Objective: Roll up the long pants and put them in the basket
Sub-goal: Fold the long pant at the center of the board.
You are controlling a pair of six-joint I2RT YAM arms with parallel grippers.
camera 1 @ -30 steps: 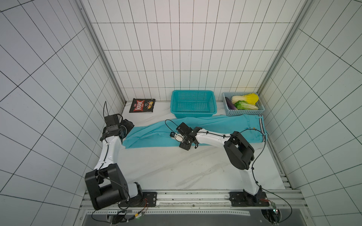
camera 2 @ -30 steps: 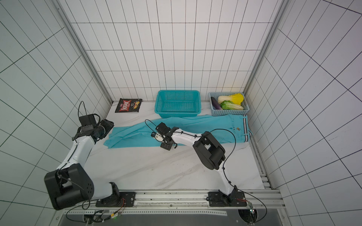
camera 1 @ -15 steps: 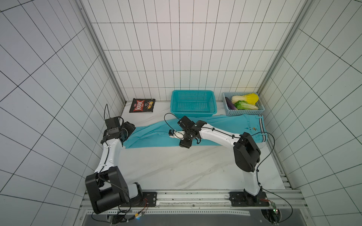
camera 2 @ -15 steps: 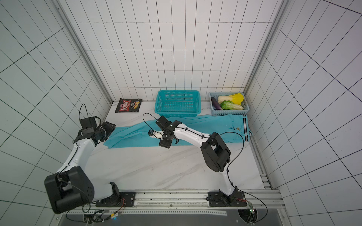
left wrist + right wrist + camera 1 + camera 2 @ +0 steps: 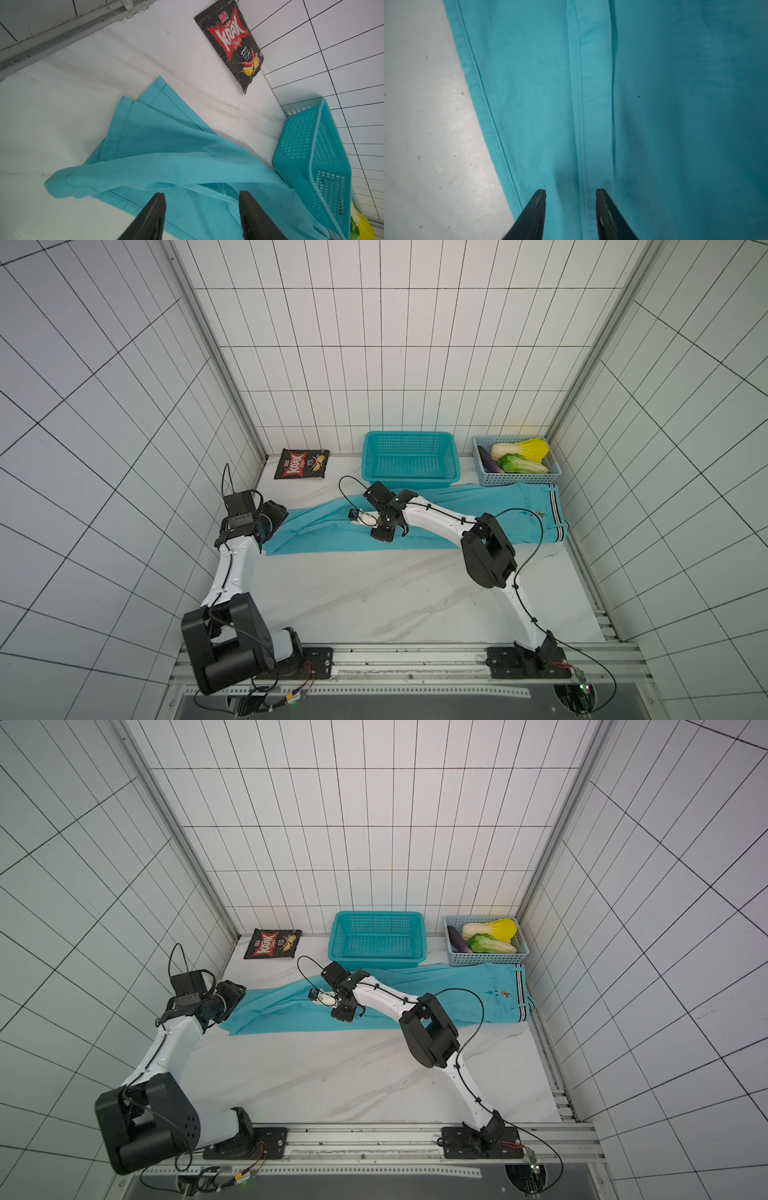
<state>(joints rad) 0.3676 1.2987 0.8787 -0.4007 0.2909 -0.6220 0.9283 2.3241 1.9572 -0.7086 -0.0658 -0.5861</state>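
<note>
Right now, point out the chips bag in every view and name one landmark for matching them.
In a top view: the chips bag lies flat by the back wall, beyond the leg ends of the long pants.
In a top view: same place, left of the turquoise basket.
Left wrist: past the hems, beside that wall.
Right wrist: not in it.
Shared landmark: those pants, in all four.

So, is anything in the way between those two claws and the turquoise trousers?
Nothing visible. The left claw hangs open over the long pants near the leg ends, and the right claw is open over their middle. The turquoise basket stands at the cloth's far edge, clear of both claws.
</note>
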